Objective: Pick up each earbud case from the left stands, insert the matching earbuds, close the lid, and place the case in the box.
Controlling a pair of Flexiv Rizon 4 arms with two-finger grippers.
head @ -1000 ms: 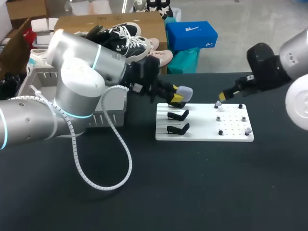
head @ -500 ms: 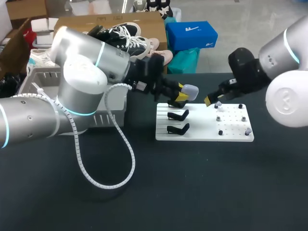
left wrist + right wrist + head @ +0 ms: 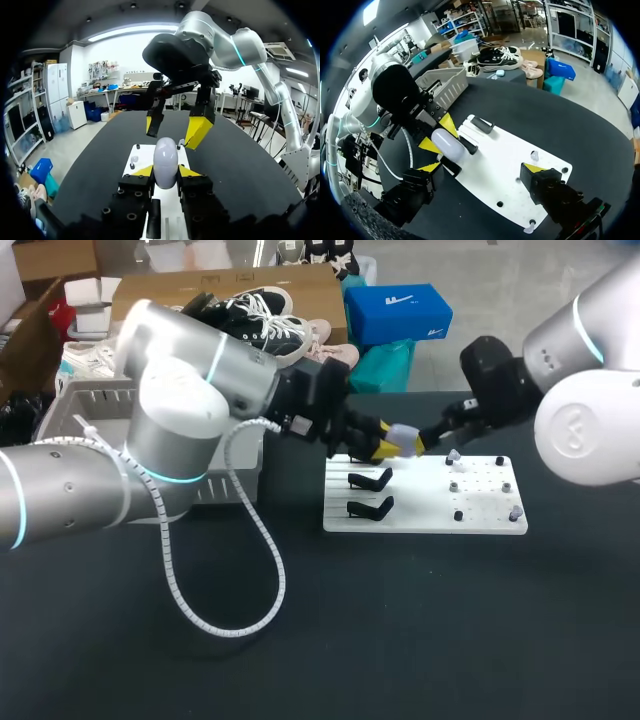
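Bright, even overhead light; shadows seem soft and faint.

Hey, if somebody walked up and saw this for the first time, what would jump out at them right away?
The pale earbud case stands out, pinched upright in the left end effector above the white board. Just ahead of it, the right end effector hangs open, facing the case without touching it. Three black stands sit empty on the board's left part.
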